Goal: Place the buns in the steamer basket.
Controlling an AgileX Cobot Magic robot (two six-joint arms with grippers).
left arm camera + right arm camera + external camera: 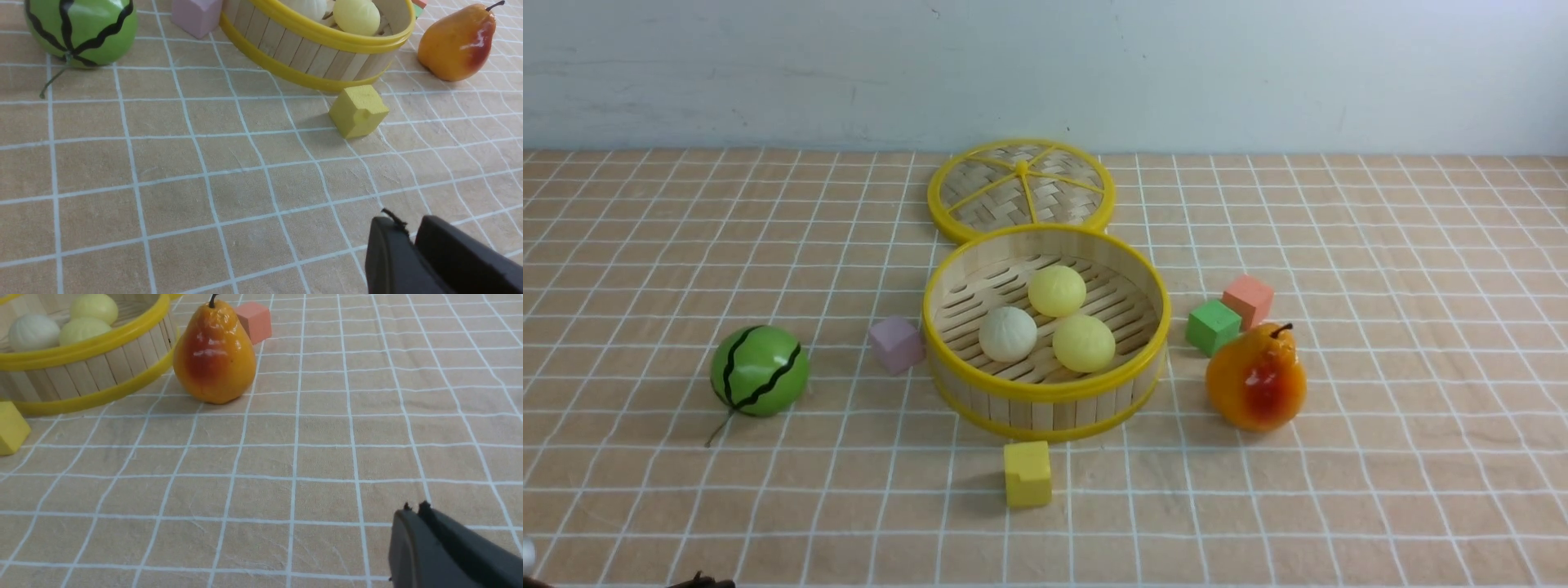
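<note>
The steamer basket [1045, 392] stands at the table's middle. Inside it lie three buns: an off-white bun [1008, 333], a pale yellow bun [1057, 290] behind it and another pale yellow bun [1083, 343] to its right. The basket also shows in the left wrist view [310, 53] and the right wrist view [90, 371]. My left gripper [408, 224] is part open and empty, low over bare cloth well in front of the basket. My right gripper [414, 510] is shut and empty, over bare cloth in front of the pear. Neither gripper shows clearly in the front view.
A flat woven lid [1021, 189] lies behind the basket. A green watermelon ball [760, 370] sits at left, a pink cube [895, 344] beside the basket, a yellow cube [1027, 474] in front, a green cube [1213, 327], a salmon cube [1248, 300] and an orange pear [1256, 377] at right.
</note>
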